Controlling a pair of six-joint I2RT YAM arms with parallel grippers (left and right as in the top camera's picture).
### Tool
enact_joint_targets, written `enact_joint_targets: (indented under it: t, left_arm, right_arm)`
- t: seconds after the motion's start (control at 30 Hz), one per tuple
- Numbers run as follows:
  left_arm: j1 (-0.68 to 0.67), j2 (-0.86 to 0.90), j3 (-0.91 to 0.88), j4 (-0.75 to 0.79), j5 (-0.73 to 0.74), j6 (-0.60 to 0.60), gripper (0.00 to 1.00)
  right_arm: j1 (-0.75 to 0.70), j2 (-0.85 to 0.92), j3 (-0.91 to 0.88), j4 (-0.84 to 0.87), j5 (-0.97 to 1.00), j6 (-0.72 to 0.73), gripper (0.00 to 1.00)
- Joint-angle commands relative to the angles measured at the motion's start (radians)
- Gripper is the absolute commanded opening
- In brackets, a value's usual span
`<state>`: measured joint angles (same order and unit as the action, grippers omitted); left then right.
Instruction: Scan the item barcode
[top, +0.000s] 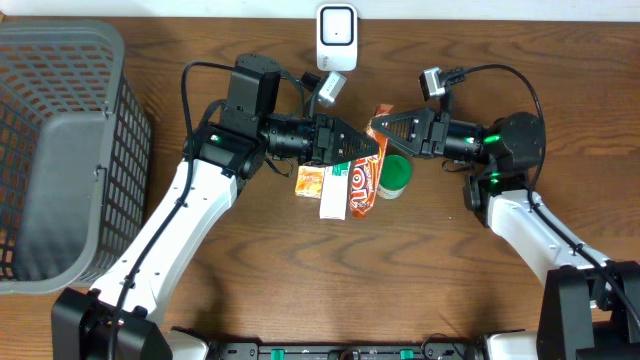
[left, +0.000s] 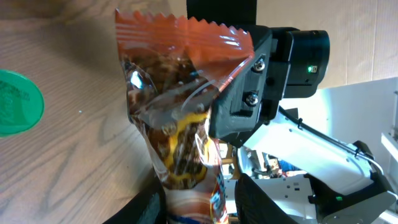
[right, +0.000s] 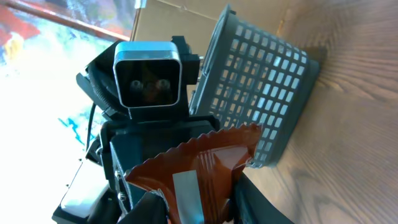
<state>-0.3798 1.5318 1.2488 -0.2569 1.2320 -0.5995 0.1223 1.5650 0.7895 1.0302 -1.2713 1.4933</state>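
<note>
The item is an orange-brown snack bag (top: 364, 185), held in the air between the two arms. My right gripper (top: 378, 124) comes in from the right and is shut on the bag's crimped top end (right: 205, 168), with both fingers against it. My left gripper (top: 372, 152) has the bag's upper part (left: 180, 118) between its fingers. The left finger touches the bag and a gap shows beside the right finger (left: 261, 202), so this gripper stands open. The white scanner (top: 337, 38) stands at the table's back edge. I cannot make out a barcode in any view.
A white tub with a green lid (top: 397, 175) stands on the table just under the bag. An orange box (top: 311, 181) and a white box (top: 333, 193) lie beside it. A grey mesh basket (top: 60, 150) fills the left side.
</note>
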Motion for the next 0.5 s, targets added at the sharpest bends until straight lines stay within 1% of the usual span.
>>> enact_joint_targets:
  t: [0.0, 0.13, 0.2, 0.27, 0.47]
  left_arm:
    - [0.002, -0.007, -0.002, 0.013, 0.04, -0.039, 0.36]
    - [0.002, -0.019, -0.001, 0.036, 0.04, -0.042, 0.37]
    - [0.002, -0.026, -0.001, 0.06, 0.04, -0.042, 0.39]
    - [0.002, -0.029, -0.001, 0.079, 0.04, -0.042, 0.41]
    - [0.002, -0.029, -0.001, 0.086, 0.04, -0.042, 0.42]
  right_arm:
    - [-0.022, 0.002, 0.01, -0.064, -0.007, -0.076, 0.25]
    - [-0.045, 0.003, 0.01, -0.307, 0.006, -0.211, 0.24]
    - [-0.053, 0.003, 0.01, -0.407, 0.027, -0.242, 0.24]
    - [-0.057, 0.002, 0.01, -0.44, 0.032, -0.234, 0.23]
    - [-0.057, 0.002, 0.01, -0.437, 0.033, -0.209, 0.24]
